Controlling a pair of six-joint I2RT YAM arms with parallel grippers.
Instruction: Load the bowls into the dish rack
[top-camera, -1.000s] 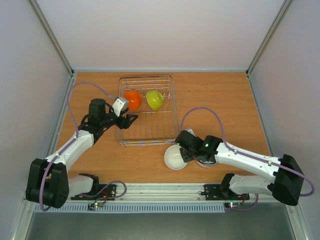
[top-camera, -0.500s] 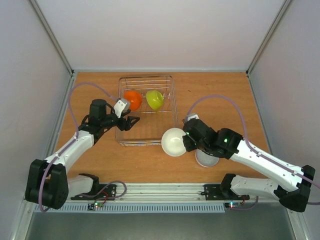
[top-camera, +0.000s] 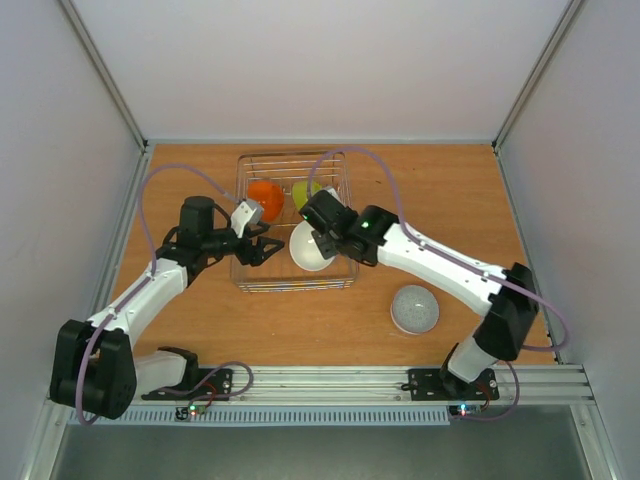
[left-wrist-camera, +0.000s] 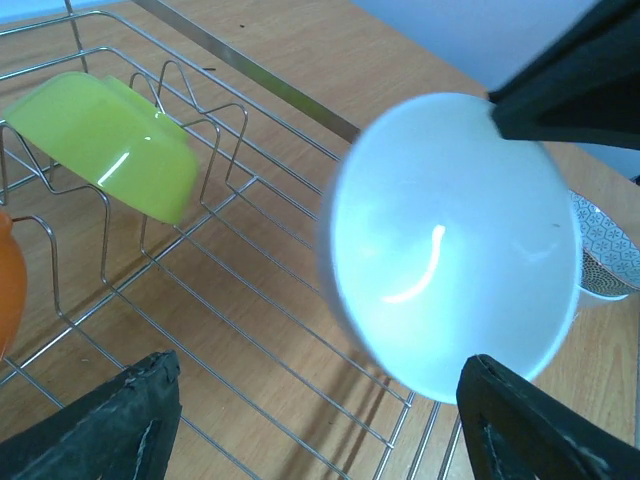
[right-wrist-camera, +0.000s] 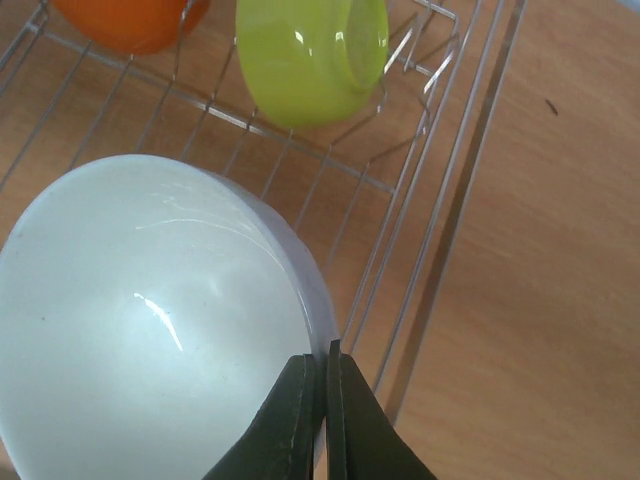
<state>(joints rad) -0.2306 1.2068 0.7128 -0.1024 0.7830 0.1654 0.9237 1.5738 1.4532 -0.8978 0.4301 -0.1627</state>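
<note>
Wood-top table inside white walls, dish rack sits at centre-far, long side running away from the arm bases. Orange bowl and lime green bowl are both in the rack's far part, standing on edge between the wire prongs, side by side; green one partly hidden by the right arm in the top view. Right gripper has its fingers pressed together on the rim of a white bowl, thin wall pinched between the two tips. That bowl is tilted, inside facing up toward the overhead camera, hanging over the near-right part of the rack just nearer than the green bowl; can't tell if its bottom edge touches the wires. Left gripper hovers at the rack's left side, above the wires, fingers spread wide with nothing between them, pointing at the white bowl from the left. Grey bowl stands upright on the table, near-right of the rack and well apart from it, untouched; patterned inside shows in the left wrist view.
</note>
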